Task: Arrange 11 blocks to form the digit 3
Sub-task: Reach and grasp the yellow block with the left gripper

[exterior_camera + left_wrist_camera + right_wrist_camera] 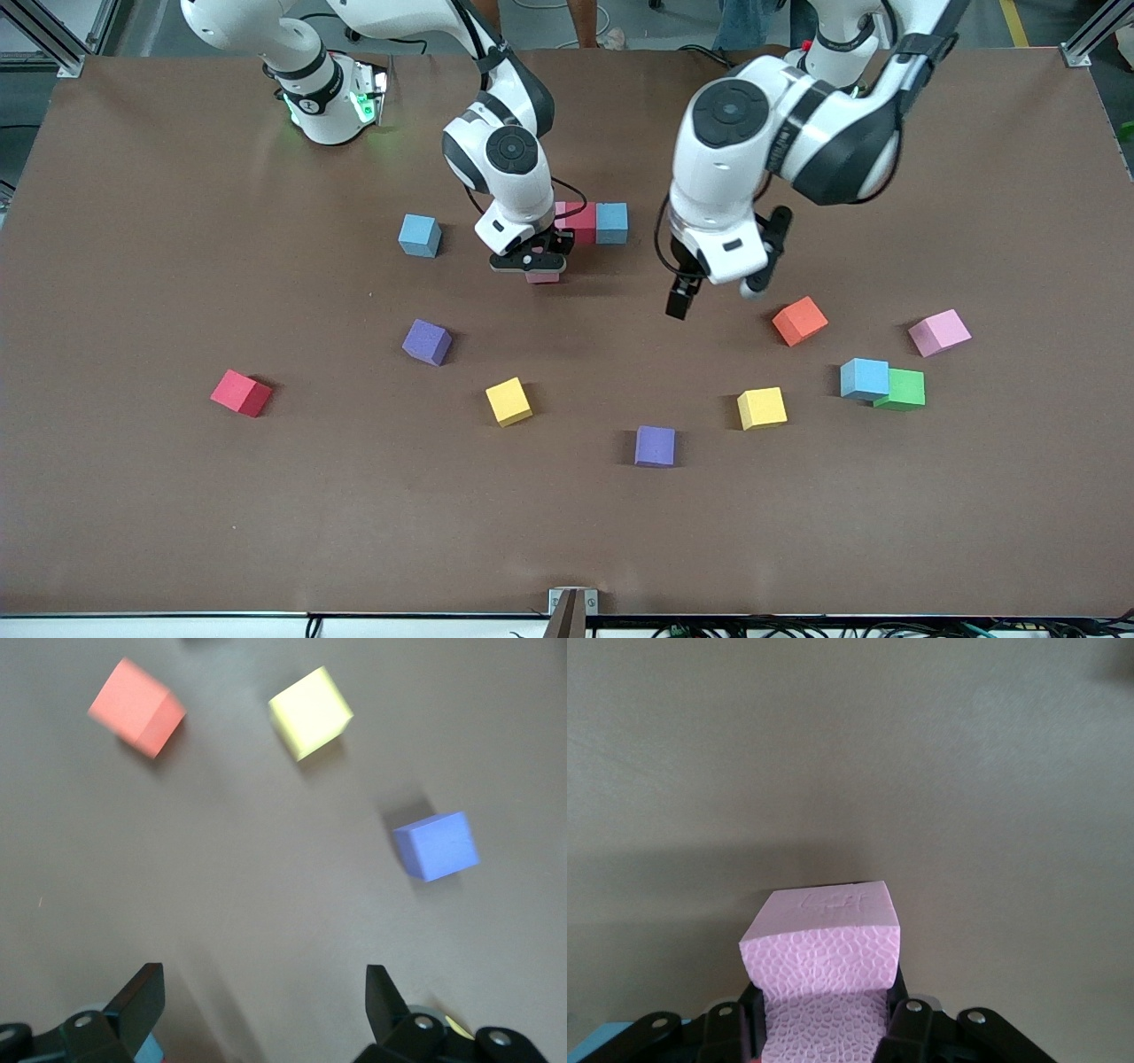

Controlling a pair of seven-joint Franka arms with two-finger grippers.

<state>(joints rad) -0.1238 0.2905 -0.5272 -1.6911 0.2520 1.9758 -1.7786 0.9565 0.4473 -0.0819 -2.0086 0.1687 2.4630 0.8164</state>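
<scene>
The right gripper (530, 262) is clamped on a pink block (824, 943) whose top face bears an embossed mark too faint to read, just beside a red block (582, 221) and a light blue block (611, 222) that touch in a row. The left gripper (713, 297) hangs with fingers spread apart over bare table (133, 496) near an orange block (799, 320). Other blocks lie scattered nearer the front camera, with wide open board along every edge.

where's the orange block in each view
Front view: the orange block lies on the table toward the left arm's end, near the left gripper.
Left wrist view: it shows as the blurred orange cube.
Right wrist view: not in it.
Shared landmark: the yellow block beside it.
</scene>
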